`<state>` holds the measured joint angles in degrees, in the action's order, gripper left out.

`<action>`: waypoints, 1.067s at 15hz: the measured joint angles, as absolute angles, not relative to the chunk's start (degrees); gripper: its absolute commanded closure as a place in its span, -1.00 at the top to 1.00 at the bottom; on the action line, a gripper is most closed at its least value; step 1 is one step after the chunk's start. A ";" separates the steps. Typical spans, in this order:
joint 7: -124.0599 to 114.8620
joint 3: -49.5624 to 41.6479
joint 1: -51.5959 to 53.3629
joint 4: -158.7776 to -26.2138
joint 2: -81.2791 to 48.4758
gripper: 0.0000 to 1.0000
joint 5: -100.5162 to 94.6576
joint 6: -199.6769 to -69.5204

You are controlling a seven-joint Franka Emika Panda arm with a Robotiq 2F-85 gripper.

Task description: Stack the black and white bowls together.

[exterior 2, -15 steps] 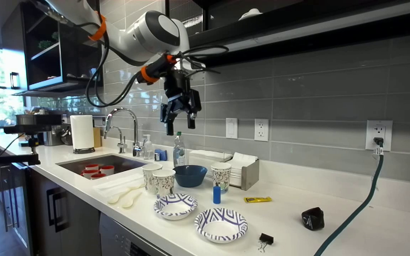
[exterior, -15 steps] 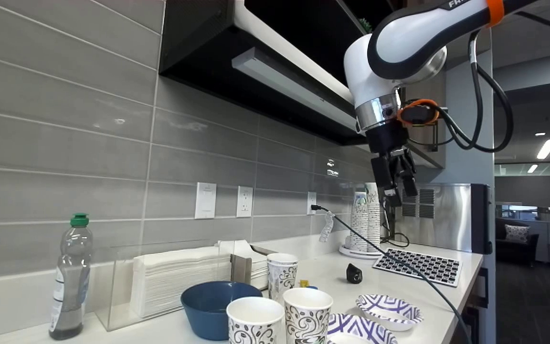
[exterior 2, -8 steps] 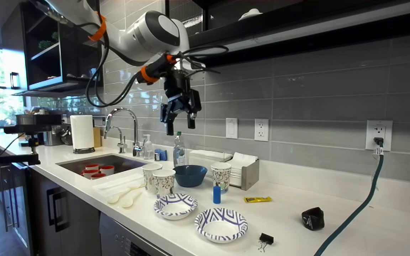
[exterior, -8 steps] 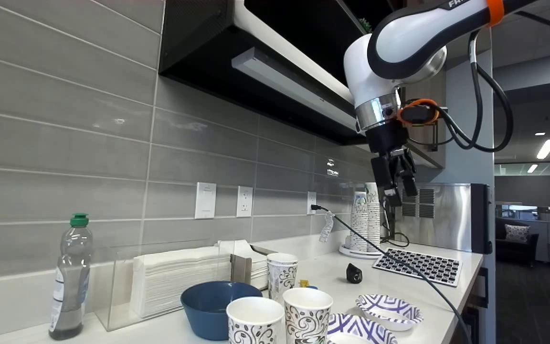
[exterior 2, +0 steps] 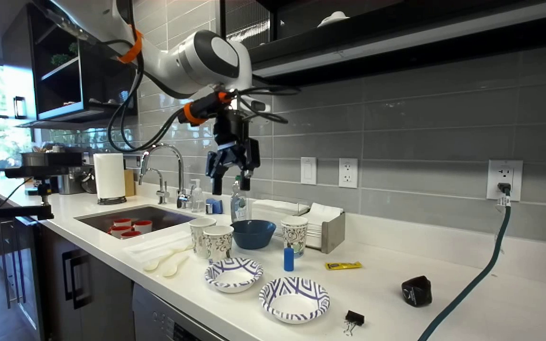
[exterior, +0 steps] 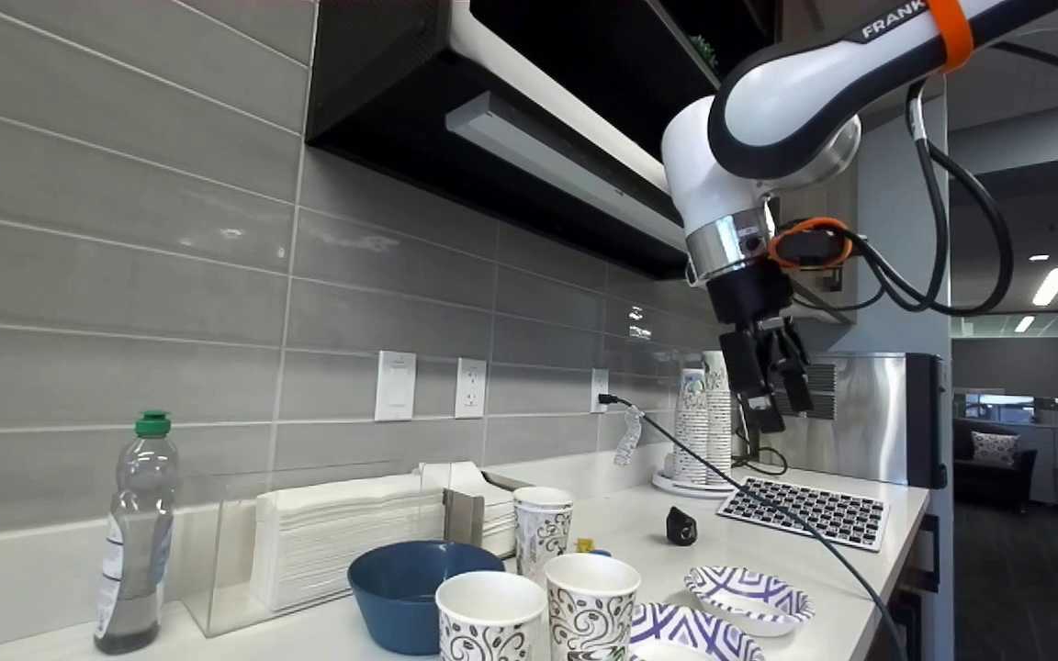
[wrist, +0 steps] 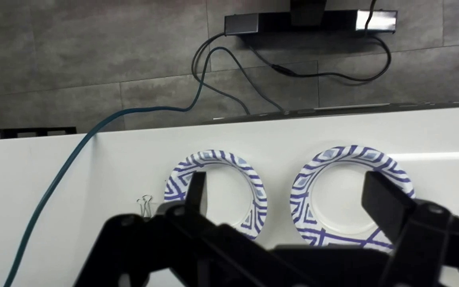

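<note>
White, purple-patterned shallow bowl (wrist: 229, 195) and twin (wrist: 339, 195) lie at wrist-view nine and three o'clock below your black two-fingered gripper (exterior 2: 231, 184), empty, spread wide, probably to straddle a rim.

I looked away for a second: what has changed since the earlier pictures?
The claw has come down in both exterior views, with a slight sideways drift. It is still open; nothing was gripped or released. The two patterned bowls remain apart, unstacked, and the blue bowl stayed put.
</note>
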<state>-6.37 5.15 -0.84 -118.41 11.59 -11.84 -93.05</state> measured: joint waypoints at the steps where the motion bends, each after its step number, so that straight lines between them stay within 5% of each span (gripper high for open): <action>1: -6.37 5.00 -0.61 -120.02 11.60 1.00 -10.71 -94.11; 9: -9.25 1.07 -0.82 -135.22 11.62 1.00 -0.03 -115.32; 16: -9.27 0.90 -0.70 -135.75 11.44 1.00 -0.02 -116.18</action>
<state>-9.27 0.90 -0.70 -135.75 11.44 -0.02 -116.18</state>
